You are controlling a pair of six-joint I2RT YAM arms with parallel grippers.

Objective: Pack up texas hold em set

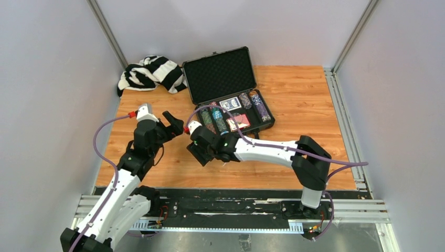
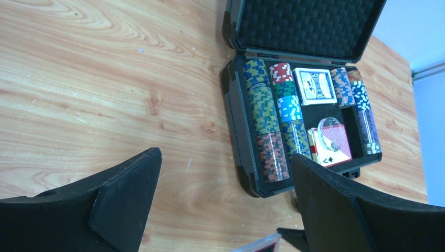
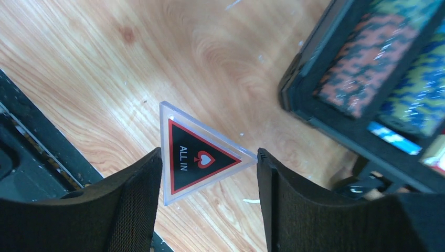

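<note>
Item: ALL IN marker (image 3: 197, 157), a clear triangular plaque with a red-bordered black face. "ALL IN" is printed on it in white beside a small red pip. It is pinched by the right gripper (image 3: 208, 155), with one flat edge pressed to one finger and the opposite tip to the other. It is lifted off the worktop.

It is held just beside the near left corner of the case (image 1: 220, 76). The case is laid open mid-worktop, its long axis roughly left to right and the foam lid stood up at the far side. Inside, chip stacks (image 2: 265, 121) are laid on their sides in rows from hinge to front, beside a blue-backed deck (image 2: 314, 86).

The fingers of the left gripper (image 2: 225, 199) are spread wide.
</note>
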